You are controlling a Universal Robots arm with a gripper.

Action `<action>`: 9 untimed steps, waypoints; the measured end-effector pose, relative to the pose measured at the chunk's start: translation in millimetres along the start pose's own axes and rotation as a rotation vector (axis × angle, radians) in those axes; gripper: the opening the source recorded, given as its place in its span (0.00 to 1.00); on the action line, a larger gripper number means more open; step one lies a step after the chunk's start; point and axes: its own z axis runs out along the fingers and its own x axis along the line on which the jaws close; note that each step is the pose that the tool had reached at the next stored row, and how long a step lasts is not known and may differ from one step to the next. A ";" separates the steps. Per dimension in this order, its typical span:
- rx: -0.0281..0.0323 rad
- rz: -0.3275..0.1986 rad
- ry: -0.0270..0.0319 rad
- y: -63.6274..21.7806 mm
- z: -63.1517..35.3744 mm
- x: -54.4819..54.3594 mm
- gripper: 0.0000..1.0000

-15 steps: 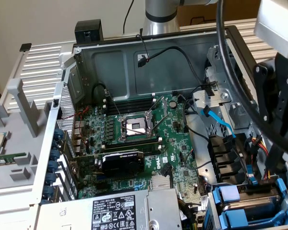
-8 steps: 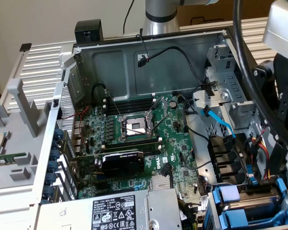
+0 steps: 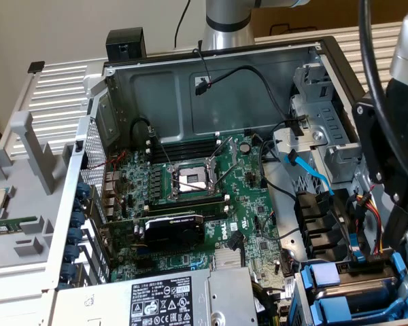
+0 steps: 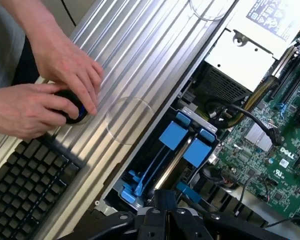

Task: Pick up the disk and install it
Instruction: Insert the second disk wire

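My black gripper (image 3: 393,239) hangs at the exterior view's right, just above the drive bay in the case's near right corner. In the wrist view its fingers (image 4: 166,207) are pressed together with nothing between them. Below them, two bright blue plastic frames (image 4: 182,142) sit side by side in the bay (image 3: 353,299), with a thin silver edge between them. The disk itself is hidden. I cannot tell whether it lies in one of these frames.
The open case holds a green motherboard (image 3: 190,190), a black graphics card (image 3: 173,231) and a silver power-supply box (image 3: 183,299). Loose black cables and a blue cable (image 3: 313,173) run near the bay. A person's hands (image 4: 55,90) rest on a mouse beside a keyboard (image 4: 25,185).
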 end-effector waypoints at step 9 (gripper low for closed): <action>0.0111 -0.163 0.0133 -0.1 0.8 0.0 0.11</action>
